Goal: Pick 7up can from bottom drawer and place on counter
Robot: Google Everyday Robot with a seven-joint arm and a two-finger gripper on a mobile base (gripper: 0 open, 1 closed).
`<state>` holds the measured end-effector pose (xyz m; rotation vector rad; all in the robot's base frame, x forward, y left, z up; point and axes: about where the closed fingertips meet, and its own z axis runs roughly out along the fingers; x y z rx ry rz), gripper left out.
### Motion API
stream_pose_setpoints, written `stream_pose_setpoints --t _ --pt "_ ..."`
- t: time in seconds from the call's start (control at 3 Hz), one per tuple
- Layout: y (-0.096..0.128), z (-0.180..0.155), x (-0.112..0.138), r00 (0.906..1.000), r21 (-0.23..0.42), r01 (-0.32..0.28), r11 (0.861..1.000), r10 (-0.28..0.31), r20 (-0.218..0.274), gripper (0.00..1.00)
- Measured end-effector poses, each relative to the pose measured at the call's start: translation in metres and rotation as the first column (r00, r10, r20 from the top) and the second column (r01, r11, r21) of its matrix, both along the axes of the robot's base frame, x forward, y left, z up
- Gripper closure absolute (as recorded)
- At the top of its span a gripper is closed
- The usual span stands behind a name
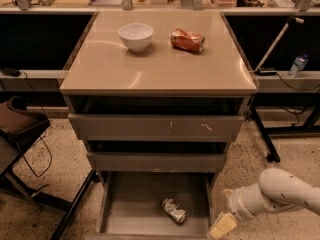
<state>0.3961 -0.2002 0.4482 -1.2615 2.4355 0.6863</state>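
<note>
The 7up can, small, dented and silvery, lies on its side on the floor of the open bottom drawer, right of the middle. My gripper hangs at the lower right, just outside the drawer's right wall, to the right of the can and apart from it. The white arm reaches in from the right edge. The beige counter is the cabinet's top, above the drawers.
A white bowl and an orange-red dented can sit on the counter's far half. Two upper drawers stand partly pulled out. A chair is at the left, a desk leg at the right.
</note>
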Motion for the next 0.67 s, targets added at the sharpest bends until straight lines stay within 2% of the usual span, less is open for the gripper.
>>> stream_pose_setpoints --t 0.33,0.67 --pt "0.001 -0.002 -0.001 1.0000 0.003 0.001 1.000 -0.001 -0.002 0.00" --pt "0.006 -0.017 0.003 0.9999 0.033 -0.002 0.999 0.003 -0.016 0.00"
